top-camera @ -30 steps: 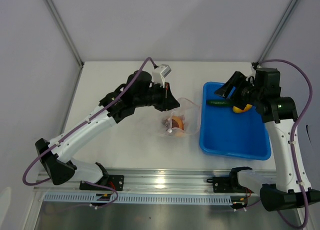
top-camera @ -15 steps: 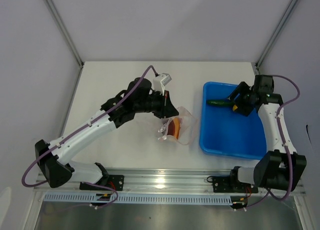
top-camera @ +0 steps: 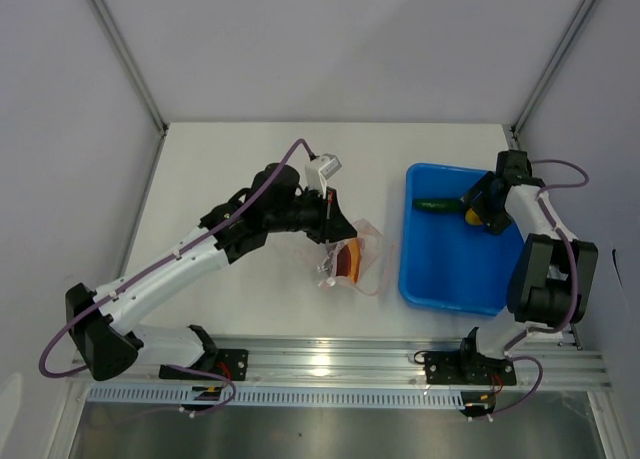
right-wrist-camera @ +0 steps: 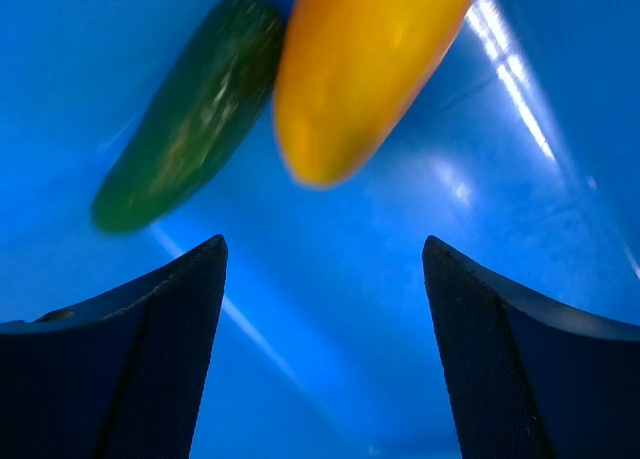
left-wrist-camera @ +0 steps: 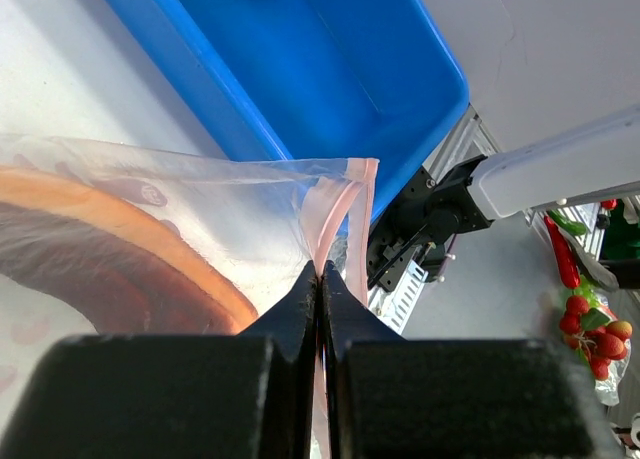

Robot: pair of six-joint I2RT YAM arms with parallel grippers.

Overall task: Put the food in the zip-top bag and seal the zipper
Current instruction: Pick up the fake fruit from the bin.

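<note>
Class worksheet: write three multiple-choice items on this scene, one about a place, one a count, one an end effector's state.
1. The cucumber lies: A in the blue tray; B held aloft; C out of sight.
2. Foods in the tray: A one; B two; C three.
3. The left end effector is: A wide open; B shut on the zip-top bag; C shut on nothing.
Key: 1 A, it rests on the tray floor; 2 B, cucumber and yellow piece; 3 B, it pinches the bag's pink edge.
</note>
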